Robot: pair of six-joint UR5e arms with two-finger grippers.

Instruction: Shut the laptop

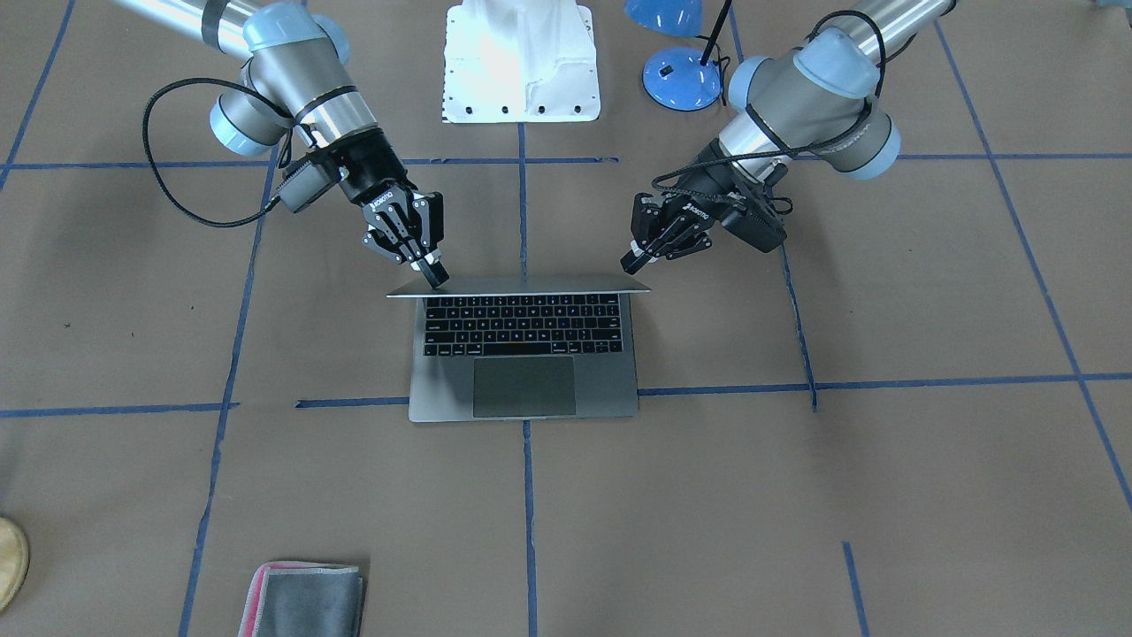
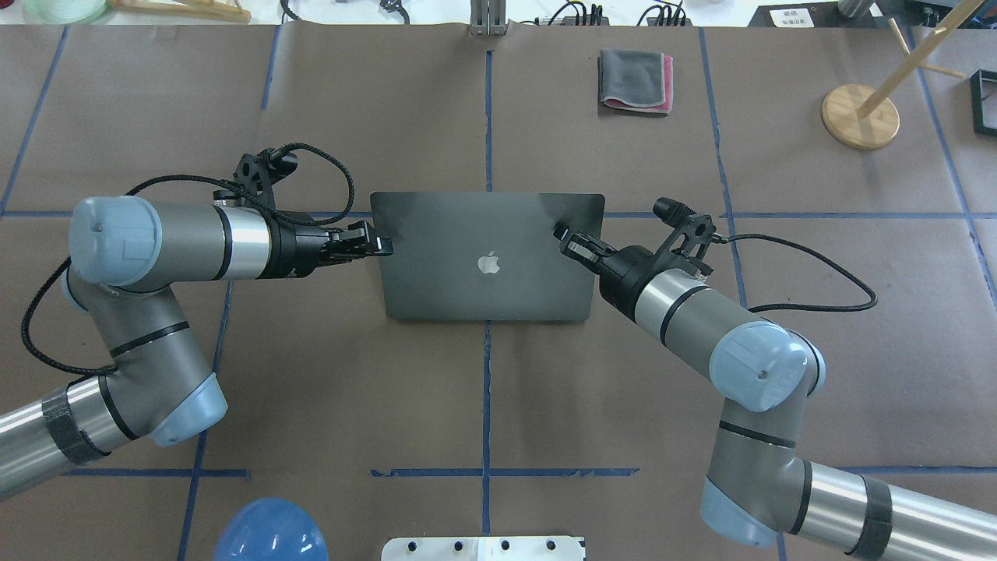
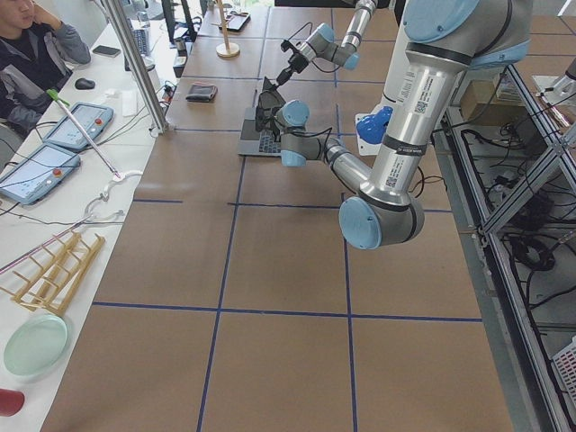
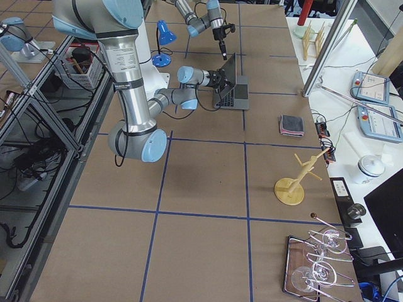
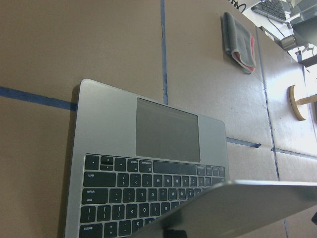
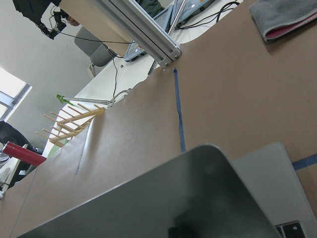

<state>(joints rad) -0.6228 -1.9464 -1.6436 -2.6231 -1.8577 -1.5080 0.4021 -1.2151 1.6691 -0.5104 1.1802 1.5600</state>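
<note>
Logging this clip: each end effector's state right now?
Left end effector: closed, empty, at the slim grey metal laptop.
Right end effector: closed, empty, tip at its lid's top edge.

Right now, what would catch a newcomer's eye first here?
The open slim grey metal laptop in the middle of the table, its lid raised. Two robot arms flank it: the right pincer sits at the lid's top edge, the left pincer close by the other corner. A folded grey-and-pink cloth lies off alone.
</note>
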